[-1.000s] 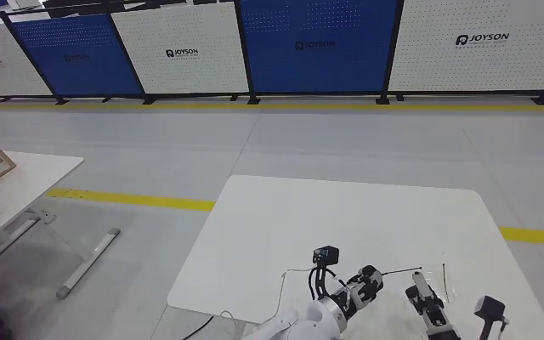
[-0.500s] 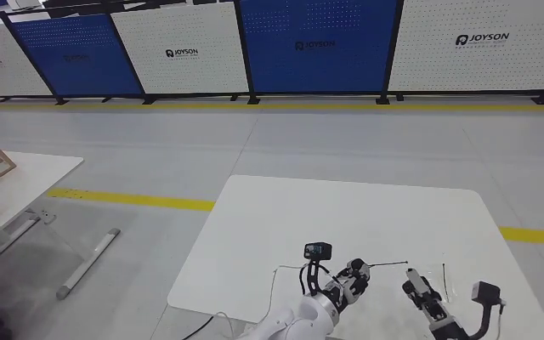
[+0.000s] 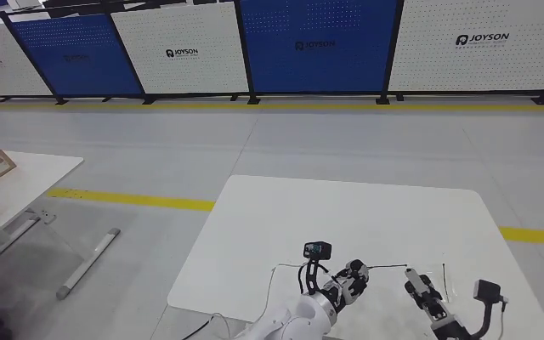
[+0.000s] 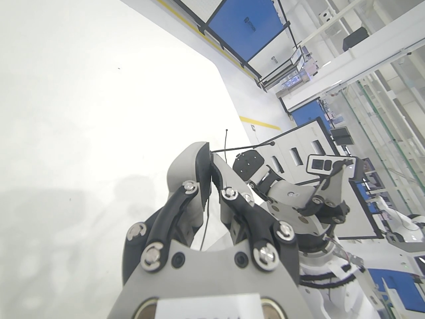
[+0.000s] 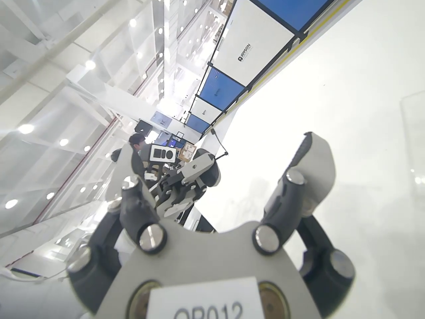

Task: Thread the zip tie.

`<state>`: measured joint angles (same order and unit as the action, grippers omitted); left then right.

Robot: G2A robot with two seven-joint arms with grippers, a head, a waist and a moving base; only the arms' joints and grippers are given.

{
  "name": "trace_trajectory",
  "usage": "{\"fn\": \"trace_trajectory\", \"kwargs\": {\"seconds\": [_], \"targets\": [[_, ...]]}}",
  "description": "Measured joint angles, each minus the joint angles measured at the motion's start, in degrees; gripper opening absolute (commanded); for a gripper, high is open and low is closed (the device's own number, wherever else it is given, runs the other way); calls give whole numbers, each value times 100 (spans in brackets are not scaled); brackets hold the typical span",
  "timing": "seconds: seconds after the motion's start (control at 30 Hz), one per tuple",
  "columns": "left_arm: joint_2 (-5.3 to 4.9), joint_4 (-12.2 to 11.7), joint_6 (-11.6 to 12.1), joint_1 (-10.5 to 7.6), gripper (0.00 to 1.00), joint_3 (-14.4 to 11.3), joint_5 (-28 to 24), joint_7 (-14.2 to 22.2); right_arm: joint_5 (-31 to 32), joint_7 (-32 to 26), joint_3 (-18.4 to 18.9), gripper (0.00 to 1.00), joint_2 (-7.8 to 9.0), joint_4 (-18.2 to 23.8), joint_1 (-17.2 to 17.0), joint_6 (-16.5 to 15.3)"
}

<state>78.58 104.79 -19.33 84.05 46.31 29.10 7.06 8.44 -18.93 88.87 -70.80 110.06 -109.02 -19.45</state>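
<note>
Surface (image 3: 340, 212): a white, smooth, flat slab with rounded corners.

Left tool (image 4: 211, 154): two curved pale-grey finger shells with black ribbed pads, on black links with silver screw heads. The pads are pressed together on the zip tie. The tool hangs over the near part of the surface, left of the other tool.

Zip tie (image 4: 242, 147): a thin black plastic strip, straight and stiff where it leaves the pads. It is held in the air above the near part of the surface, between the two tools. Its long axis runs almost straight across the surface from left to right. The small knob-like head at its free end points at the right tool. Its tail passes back between the fingers and hangs below them in a slight curve.

Right tool (image 3: 414, 276): the same build, with a black dotted pad facing the tie. The fingers are spread wide with nothing held. It sits close by the tie's head; whether they touch cannot be told.

Second tie (image 4: 225, 139): also thin and black. It lies flat on the surface just right of the right tool, its long axis front to back and its head at the far end.
</note>
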Motion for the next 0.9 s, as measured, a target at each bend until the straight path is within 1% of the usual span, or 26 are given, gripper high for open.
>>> {"fn": "trace_trajectory", "kwargs": {"seconds": [0.07, 0.17, 0.2, 0.3, 0.4, 0.5, 0.6, 0.67, 0.73, 0.77, 0.8, 0.9], "targets": [[-2, -16, 66, -13, 0, 31, -123, 98, 40, -122, -19, 100, 11, -9, 55, 0], [-10, -14, -5, -90, 0, 156, -340, 314, 37, -359, 42, 100, 45, 8, 134, -3], [-12, 5, -18, -138, 0, 193, -439, 461, 21, -418, 73, 100, 59, 1, 160, -3], [-23, 72, -17, -220, 0, 343, -687, 719, -10, -531, 115, 100, 93, -45, 225, -3], [-46, 156, -15, -235, 0, 494, -858, 950, -20, -575, 115, 100, 124, -54, 252, -3], [-73, 263, -15, -203, 0, 598, -908, 1133, 4, -597, 99, 100, 159, -60, 274, -3], [-108, 383, -15, -196, 0, 685, -1067, 1515, 87, -624, 49, 100, 197, -84, 337, -3], [-134, 404, -15, -192, 0, 739, -1130, 1761, 121, -646, 1, 100, 222, -106, 393, -3], [-161, 390, -15, -217, 0, 823, -1351, 2189, 86, -702, -56, 100, 250, -150, 460, -3], [-171, 390, -15, -232, 0, 874, -1398, 2306, 55, -732, -72, 100, 257, -165, 474, -3], [-177, 393, -15, -239, 0, 912, -1410, 2330, 39, -747, -79, 100, 261, -173, 479, -3], [-176, 396, -15, -238, 0, 916, -1398, 2274, 39, -745, -77, 100, 260, -172, 476, -3]]}}
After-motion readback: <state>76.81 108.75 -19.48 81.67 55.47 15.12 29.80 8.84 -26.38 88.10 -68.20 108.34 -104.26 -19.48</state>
